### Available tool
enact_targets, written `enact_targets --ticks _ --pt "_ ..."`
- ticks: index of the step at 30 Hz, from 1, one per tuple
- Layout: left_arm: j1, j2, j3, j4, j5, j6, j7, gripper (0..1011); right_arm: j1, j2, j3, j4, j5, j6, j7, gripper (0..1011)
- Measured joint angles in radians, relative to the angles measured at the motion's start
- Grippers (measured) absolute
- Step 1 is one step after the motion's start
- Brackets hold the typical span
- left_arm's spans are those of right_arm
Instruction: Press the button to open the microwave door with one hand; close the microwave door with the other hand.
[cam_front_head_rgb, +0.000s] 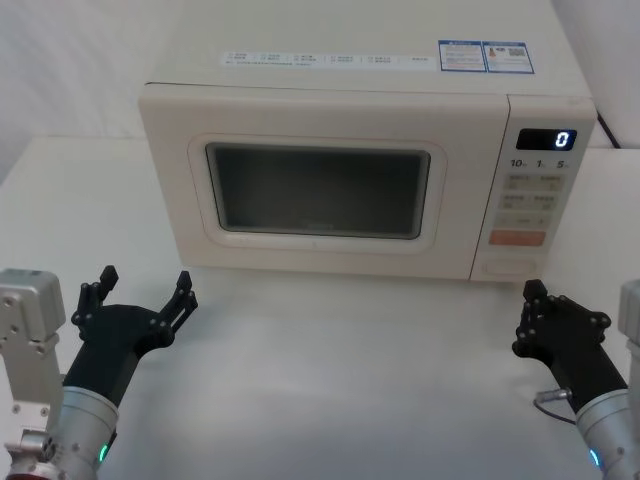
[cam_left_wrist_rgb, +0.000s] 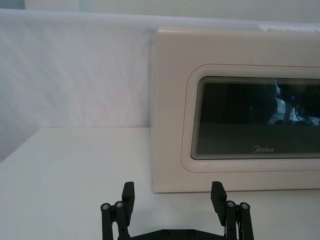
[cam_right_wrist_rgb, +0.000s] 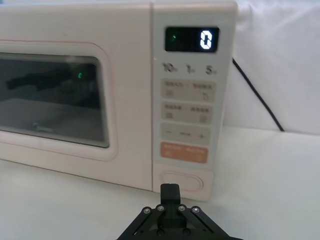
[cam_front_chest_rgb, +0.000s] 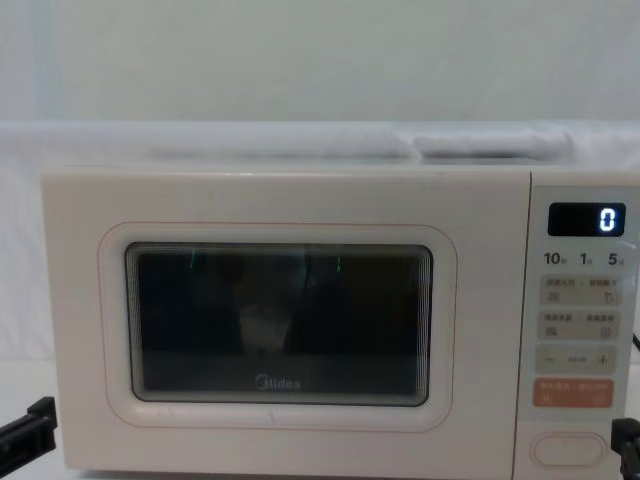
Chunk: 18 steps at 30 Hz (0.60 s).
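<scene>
The cream microwave stands at the back of the white table with its door (cam_front_head_rgb: 315, 190) closed and flush. The door's dark window and Midea logo show in the chest view (cam_front_chest_rgb: 280, 320). The wide pill-shaped button (cam_front_head_rgb: 510, 268) sits at the bottom of the control panel, below the orange key (cam_right_wrist_rgb: 183, 152). My right gripper (cam_front_head_rgb: 535, 300) is shut and hovers just in front of the button (cam_right_wrist_rgb: 181, 181), a little below it and not touching. My left gripper (cam_front_head_rgb: 145, 288) is open in front of the door's lower left corner (cam_left_wrist_rgb: 172, 165), with a gap between them.
The display (cam_right_wrist_rgb: 192, 40) reads 0. A black cable (cam_right_wrist_rgb: 255, 95) runs down behind the microwave's right side. Bare white table (cam_front_head_rgb: 340, 370) spreads in front of the microwave between both arms. A white wall rises behind.
</scene>
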Motion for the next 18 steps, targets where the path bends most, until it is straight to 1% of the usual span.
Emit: enact_targets --ticks 2,6,13,18 --pt "0.000 0.000 0.000 0.000 0.000 0.000 0.000 1001 0.011 -0.011 0.011 0.019 0.012 0.006 0.011 0" --pt "0.000 0.000 0.000 0.000 0.000 0.000 0.000 1001 0.033 -0.025 0.017 0.052 0.017 0.013 0.026 0" --pt "0.000 0.000 0.000 0.000 0.000 0.000 0.000 1001 0.072 -0.049 0.020 0.112 0.011 0.016 0.048 0" --pt "0.000 0.000 0.000 0.000 0.000 0.000 0.000 1001 0.102 -0.067 0.030 0.157 0.004 0.015 0.057 0"
